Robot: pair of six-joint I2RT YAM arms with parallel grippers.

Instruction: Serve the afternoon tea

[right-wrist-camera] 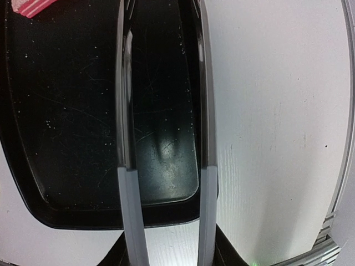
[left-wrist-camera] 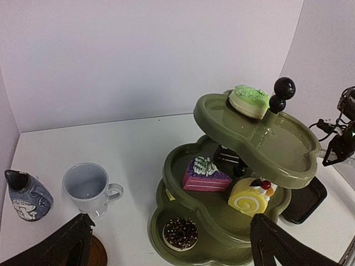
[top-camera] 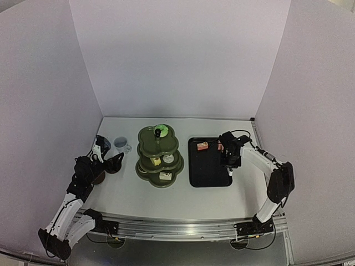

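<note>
**Tongs spread, cake off-axis to their left**

Pink cake (top-camera: 203, 146) sits in the far-left part of the tray (top-camera: 211, 176). The tongs (right-wrist-camera: 132, 210) are held at the handles by the right gripper (top-camera: 228, 158). They run near-to-far along the tray's right side, arms apart with nothing between. Cake is left of that axis, so the next move likely needs a leftward shift. Right arm is nearer.

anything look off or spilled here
Nothing spilled or damaged. Two pink cake slices sit on the black rectangular tray, and the pale blue cup stands on bare table, off the round brown coaster.
</note>
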